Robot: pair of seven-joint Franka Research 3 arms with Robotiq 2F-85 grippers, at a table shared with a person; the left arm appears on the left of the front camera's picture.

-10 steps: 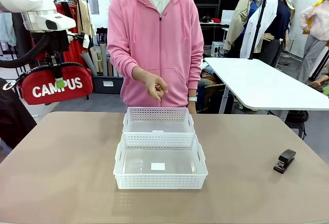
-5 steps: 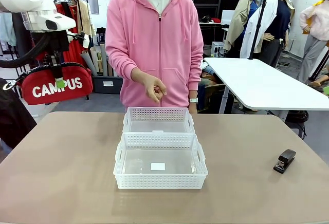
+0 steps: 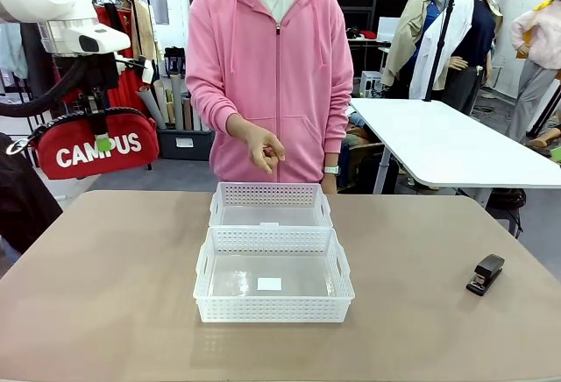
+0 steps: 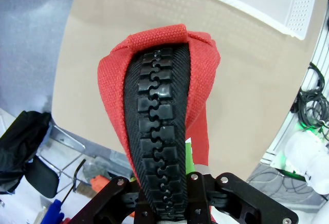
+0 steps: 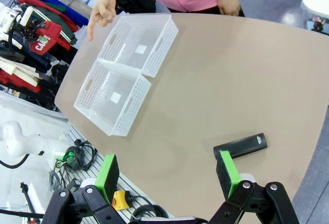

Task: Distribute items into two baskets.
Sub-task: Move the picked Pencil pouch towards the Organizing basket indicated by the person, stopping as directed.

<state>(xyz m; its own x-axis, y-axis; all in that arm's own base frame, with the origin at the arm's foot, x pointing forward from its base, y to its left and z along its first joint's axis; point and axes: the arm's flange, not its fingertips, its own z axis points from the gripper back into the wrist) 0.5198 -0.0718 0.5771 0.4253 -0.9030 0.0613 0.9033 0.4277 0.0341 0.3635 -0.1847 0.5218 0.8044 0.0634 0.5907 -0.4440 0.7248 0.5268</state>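
High above the table's left edge hangs the red pouch (image 3: 88,147) with white "CAMPUS" lettering, my left gripper (image 3: 103,143) shut on its top. In the left wrist view the pouch (image 4: 203,75) dangles below the gripper (image 4: 169,180), black zipper facing the camera. Two white lattice baskets stand end to end at the table's middle: the near basket (image 3: 273,312) and the far basket (image 3: 270,194). The black stapler (image 3: 485,274) lies at the right. My right gripper (image 5: 167,175) is open in the air, with the stapler (image 5: 240,145) just beyond its right finger.
A person in a pink hoodie stands at the far side, one hand (image 3: 266,150) pointing down over the far basket (image 5: 164,49); the near basket (image 5: 136,106) has nothing in it. A white table (image 3: 456,150) stands behind on the right.
The person has shifted slightly to the right. Both arms and the pouch have stayed put.
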